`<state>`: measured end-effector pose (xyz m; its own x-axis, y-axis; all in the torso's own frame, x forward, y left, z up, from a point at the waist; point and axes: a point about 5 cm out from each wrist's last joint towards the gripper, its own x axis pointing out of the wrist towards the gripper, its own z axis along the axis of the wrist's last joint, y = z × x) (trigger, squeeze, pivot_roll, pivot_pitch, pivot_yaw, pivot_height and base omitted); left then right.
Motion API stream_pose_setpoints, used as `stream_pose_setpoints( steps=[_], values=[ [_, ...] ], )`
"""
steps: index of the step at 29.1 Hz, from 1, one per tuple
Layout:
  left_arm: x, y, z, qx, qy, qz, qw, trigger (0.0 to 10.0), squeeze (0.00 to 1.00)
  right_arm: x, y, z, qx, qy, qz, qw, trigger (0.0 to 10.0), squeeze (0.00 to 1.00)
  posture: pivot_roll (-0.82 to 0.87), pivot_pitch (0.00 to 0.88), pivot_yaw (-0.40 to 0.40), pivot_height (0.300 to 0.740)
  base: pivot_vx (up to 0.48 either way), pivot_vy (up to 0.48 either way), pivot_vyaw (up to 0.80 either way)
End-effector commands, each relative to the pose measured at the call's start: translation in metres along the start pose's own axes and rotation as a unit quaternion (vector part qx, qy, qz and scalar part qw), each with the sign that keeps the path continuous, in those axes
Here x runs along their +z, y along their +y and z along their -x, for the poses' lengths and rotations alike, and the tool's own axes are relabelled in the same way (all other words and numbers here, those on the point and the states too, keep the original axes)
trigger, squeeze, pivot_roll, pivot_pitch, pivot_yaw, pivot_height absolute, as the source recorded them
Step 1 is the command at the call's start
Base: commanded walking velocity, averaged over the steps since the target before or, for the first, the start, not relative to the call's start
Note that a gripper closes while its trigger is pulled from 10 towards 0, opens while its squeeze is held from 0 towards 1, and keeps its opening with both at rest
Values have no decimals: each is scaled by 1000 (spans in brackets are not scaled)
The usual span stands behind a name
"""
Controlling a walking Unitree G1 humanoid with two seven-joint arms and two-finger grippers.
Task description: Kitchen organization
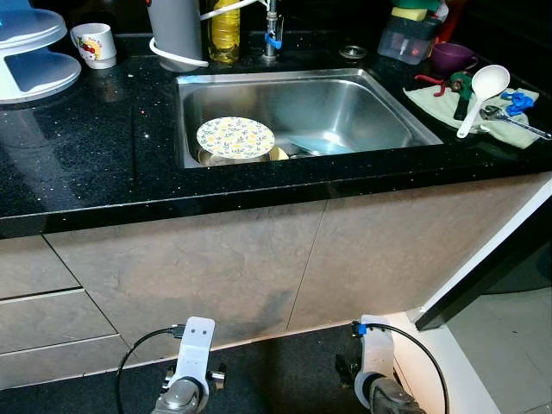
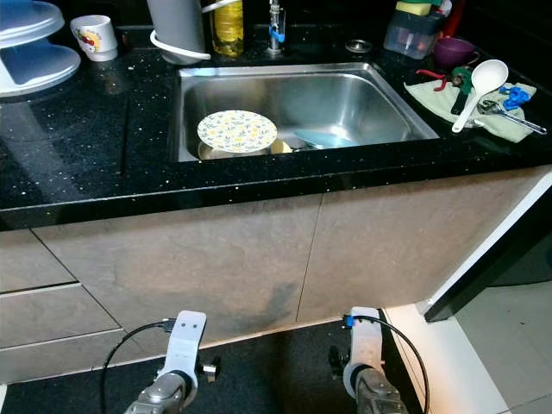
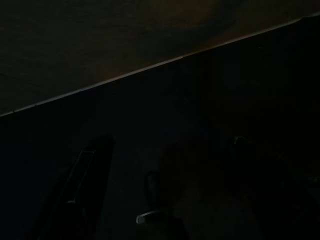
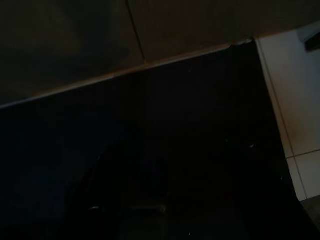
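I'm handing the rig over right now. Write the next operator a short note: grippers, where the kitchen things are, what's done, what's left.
Both arms hang idle low before the cabinet; left gripper and right gripper are open and empty.
Stainless steel sink: round yellow floral plate inside, with other dishes I cannot identify.
Black speckled counter: white cartoon mug at back left; white ladle lying on a pale green cloth to the right of the sink.
Done: nothing in hand.
Left: sink dishes and loose counter items, probably.
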<state>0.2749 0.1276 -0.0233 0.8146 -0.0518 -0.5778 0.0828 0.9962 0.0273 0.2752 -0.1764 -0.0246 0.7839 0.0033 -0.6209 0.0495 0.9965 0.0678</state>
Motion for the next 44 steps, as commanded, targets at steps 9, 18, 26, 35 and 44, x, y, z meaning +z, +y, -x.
stream_pose_setpoints(
  steps=[9,18,26,35,44],
  values=[
    [-20,-7,4,-4,36,10,999,10000,0,-15,1,2,-3,28,-19,999,10000,0,-115,157,-38,740,0,0,0],
    [-26,12,9,14,19,-14,1000,10000,0,-16,10,1,26,40,-16,999,10000,0,-101,136,-37,740,0,0,0],
    [-21,41,13,57,-16,6,998,10000,0,-12,10,1,40,21,-40,998,10000,0,-96,144,-34,740,0,0,0],
    [-14,45,16,69,-44,17,996,10000,0,5,19,-2,77,-9,-31,996,10000,0,-22,151,-100,740,0,0,0],
    [-8,33,21,54,-64,11,996,10000,0,21,26,-3,114,-35,-13,993,10000,0,98,155,-149,740,0,0,0]
  ],
)
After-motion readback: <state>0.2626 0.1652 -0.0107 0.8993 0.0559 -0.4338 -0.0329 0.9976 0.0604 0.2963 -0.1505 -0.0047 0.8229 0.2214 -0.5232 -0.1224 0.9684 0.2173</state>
